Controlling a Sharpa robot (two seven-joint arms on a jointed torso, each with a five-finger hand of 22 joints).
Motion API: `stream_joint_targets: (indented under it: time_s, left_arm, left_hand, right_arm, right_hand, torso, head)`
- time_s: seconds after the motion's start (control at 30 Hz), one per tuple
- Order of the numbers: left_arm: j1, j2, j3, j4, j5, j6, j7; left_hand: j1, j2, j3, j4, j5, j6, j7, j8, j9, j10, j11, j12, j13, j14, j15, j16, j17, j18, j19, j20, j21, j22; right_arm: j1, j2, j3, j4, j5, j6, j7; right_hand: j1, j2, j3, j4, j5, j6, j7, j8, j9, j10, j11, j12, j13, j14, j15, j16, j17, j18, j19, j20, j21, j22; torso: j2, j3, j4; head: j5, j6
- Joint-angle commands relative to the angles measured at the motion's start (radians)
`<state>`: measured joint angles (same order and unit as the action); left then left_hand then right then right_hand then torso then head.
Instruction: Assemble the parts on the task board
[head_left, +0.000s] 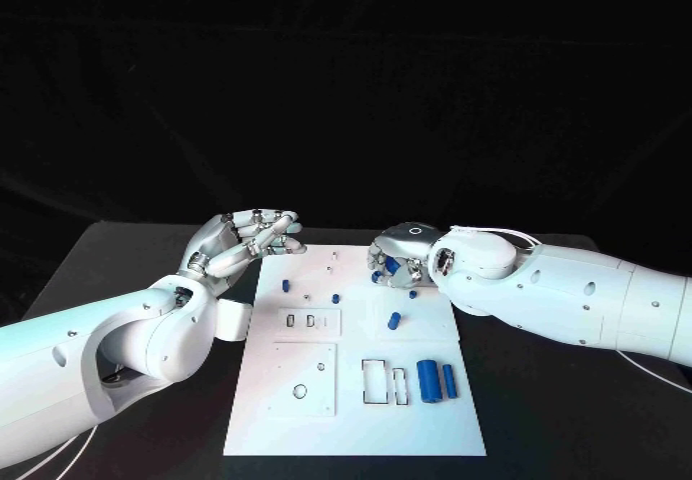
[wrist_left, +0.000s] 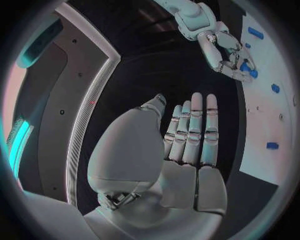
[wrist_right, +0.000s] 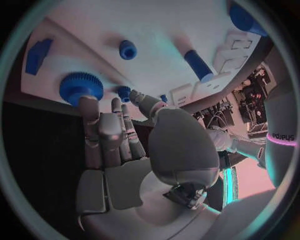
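Bright light hits my white task board; the room behind is dark. My wrist pictures bend round.

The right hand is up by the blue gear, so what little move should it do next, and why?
Probably the right hand should close its fingers around the blue gear. In its wrist view the fingertips reach right up to the gear on the task board, but whether they grip it yet is unclear.
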<state>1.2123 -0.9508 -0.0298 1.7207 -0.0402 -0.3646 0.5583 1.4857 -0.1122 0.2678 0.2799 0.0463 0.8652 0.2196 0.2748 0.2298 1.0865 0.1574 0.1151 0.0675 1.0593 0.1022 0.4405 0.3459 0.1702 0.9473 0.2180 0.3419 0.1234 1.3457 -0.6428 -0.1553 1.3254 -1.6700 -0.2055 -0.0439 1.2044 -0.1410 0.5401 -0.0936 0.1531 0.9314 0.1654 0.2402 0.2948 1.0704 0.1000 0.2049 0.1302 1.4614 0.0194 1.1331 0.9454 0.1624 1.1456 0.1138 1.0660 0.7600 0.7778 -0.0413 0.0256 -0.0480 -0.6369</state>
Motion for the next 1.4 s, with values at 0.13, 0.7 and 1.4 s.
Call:
stream_joint_targets:
  time_s: [0.13,0.7,1.4]
  left_arm:
    - [0.001,0.002,0.001,0.001,0.004,0.021,-0.002]
    - [0.002,0.002,0.001,0.002,0.006,0.024,-0.005]
    - [0.002,0.004,0.001,-0.008,0.015,0.027,-0.013]
  left_hand:
    - [-0.003,-0.005,0.009,0.000,0.004,-0.008,0.011,-0.005,-0.001,-0.003,0.006,-0.006,0.000,-0.005,0.002,0.003,0.002,0.012,0.002,0.000,0.000,-0.001]
    - [-0.004,-0.003,0.011,0.000,0.004,-0.010,0.012,-0.006,-0.001,-0.005,0.007,-0.008,0.000,-0.007,0.002,0.003,0.004,0.012,0.001,0.000,-0.001,-0.002]
    - [-0.003,0.000,0.016,-0.002,0.004,-0.013,0.014,-0.008,0.000,-0.007,0.008,-0.011,0.000,-0.011,0.004,0.003,0.007,0.012,0.000,0.001,-0.002,-0.003]
  right_arm:
    - [-0.002,0.002,0.000,-0.005,-0.016,0.016,0.003]
    - [-0.012,0.016,-0.001,-0.022,-0.015,0.010,0.005]
    - [-0.014,-0.001,-0.001,0.003,-0.002,-0.177,-0.023]
  right_hand:
    - [0.011,0.005,0.012,0.001,-0.003,0.013,-0.002,0.010,0.005,0.009,0.000,0.005,-0.001,0.008,-0.002,0.009,0.003,-0.017,0.010,-0.001,0.009,0.007]
    - [0.011,0.015,0.027,0.013,-0.011,0.024,-0.005,0.021,0.015,0.012,-0.003,0.012,-0.003,0.005,-0.004,0.018,0.003,-0.018,0.011,-0.002,0.016,0.018]
    - [0.022,0.046,0.080,0.037,-0.018,0.059,-0.023,0.069,0.058,0.046,-0.018,0.036,-0.006,0.009,-0.016,0.063,0.032,-0.026,0.039,-0.009,0.058,0.086]
  torso:
    - [0.001,0.0003,-0.0016]
    - [0.006,0.0000,-0.0015]
    - [0.005,-0.0012,-0.0002]
  head:
    - [0.002,-0.002]
    - [0.005,-0.014]
    - [0.011,-0.012]
